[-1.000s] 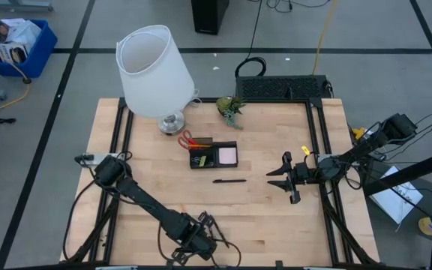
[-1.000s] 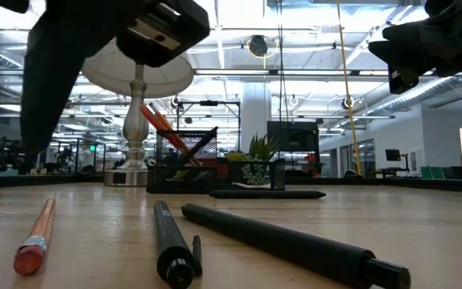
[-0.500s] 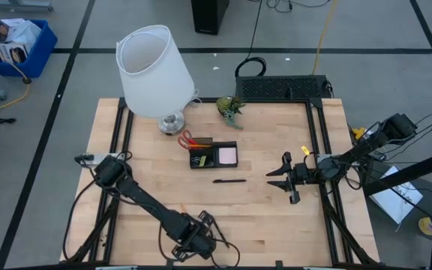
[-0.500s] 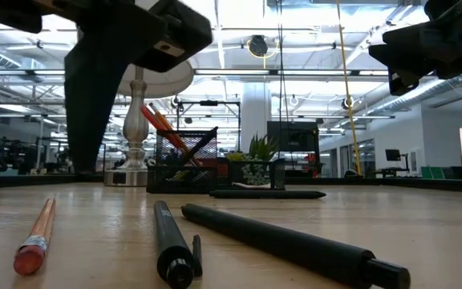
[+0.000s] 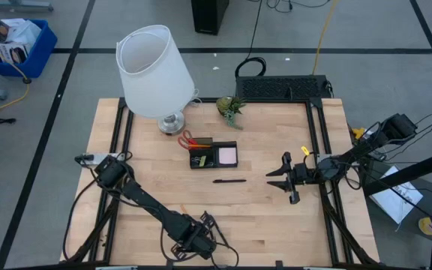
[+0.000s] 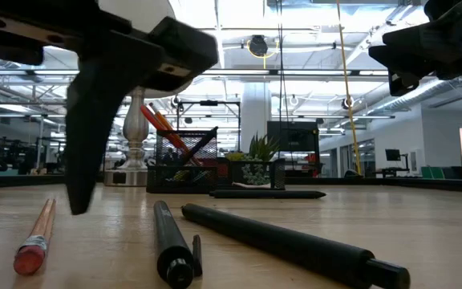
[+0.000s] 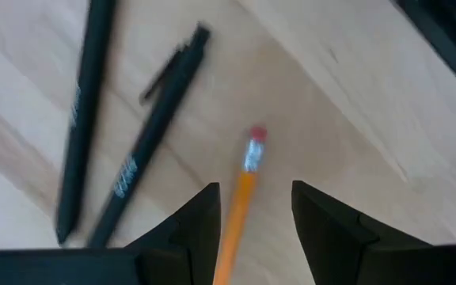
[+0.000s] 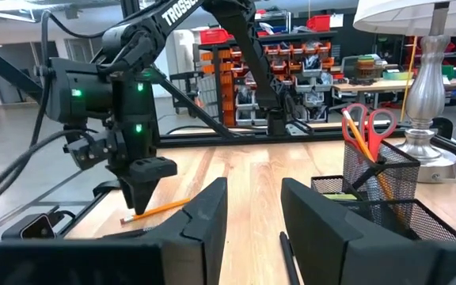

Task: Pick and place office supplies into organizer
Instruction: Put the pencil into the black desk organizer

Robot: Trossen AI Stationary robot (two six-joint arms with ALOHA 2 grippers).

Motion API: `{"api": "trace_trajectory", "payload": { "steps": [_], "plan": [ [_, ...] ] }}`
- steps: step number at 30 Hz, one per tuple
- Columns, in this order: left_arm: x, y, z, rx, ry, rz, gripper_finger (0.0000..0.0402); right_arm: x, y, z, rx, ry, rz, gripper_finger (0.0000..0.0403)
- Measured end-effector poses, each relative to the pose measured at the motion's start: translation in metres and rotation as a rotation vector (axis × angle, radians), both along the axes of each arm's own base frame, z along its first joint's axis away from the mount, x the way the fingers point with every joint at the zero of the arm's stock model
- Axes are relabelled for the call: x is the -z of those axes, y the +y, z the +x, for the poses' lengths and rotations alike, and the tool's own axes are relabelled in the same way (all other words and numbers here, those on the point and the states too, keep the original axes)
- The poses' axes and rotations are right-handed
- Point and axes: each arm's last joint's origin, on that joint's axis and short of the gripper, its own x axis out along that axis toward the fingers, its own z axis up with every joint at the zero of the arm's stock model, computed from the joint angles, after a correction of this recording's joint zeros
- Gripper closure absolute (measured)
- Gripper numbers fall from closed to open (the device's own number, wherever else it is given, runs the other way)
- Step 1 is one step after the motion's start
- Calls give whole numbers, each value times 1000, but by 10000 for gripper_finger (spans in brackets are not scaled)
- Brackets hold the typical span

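An orange pencil (image 7: 248, 162) lies flat on the wood near the table's near edge, with two black pens (image 7: 153, 134) (image 7: 81, 119) beside it. My left gripper (image 7: 253, 190) points down over the pencil, open, one finger on each side of it and just above the table (image 6: 79, 205). The black organizer (image 5: 214, 155) stands mid-table holding a pink sticky pad (image 5: 227, 154), red-handled scissors (image 6: 155, 120) and pencils. Another black pen (image 5: 229, 181) lies in front of it. My right gripper (image 5: 287, 178) hangs open at the right, level, with nothing between its fingers.
A white lamp (image 5: 156, 71) stands at the far left, with a small green plant (image 5: 231, 107) and a black wire rack (image 5: 283, 88) at the far edge. A black pen lies between the organizer and the near edge.
My left gripper has opened and come down a little over the orange pencil, rolling slightly about its pointing line. The pencil and the pens have stayed where they were.
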Motion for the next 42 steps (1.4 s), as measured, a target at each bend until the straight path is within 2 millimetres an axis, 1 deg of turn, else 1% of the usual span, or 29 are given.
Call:
{"api": "trace_trajectory", "payload": {
  "steps": [11,14,18,23,28,30,34,42],
  "plan": [
    [17,4,-2,49,-29,-16,240,1,0,0,0,11,-6,287],
    [18,6,0,51,-27,-24,240,1,0,0,0,12,-6,286],
    [18,10,2,9,4,-76,240,1,0,0,0,12,-6,286],
    [19,14,5,18,9,-83,240,1,0,0,0,13,-7,286],
    [19,18,8,-23,22,-110,241,1,0,0,0,13,-7,286],
    [19,18,9,-15,29,-120,243,1,0,0,0,12,-6,286],
    [19,17,8,16,25,-117,262,1,0,0,0,12,-6,286],
    [20,12,6,48,5,-112,322,1,0,0,0,13,-6,287]
  ]
}}
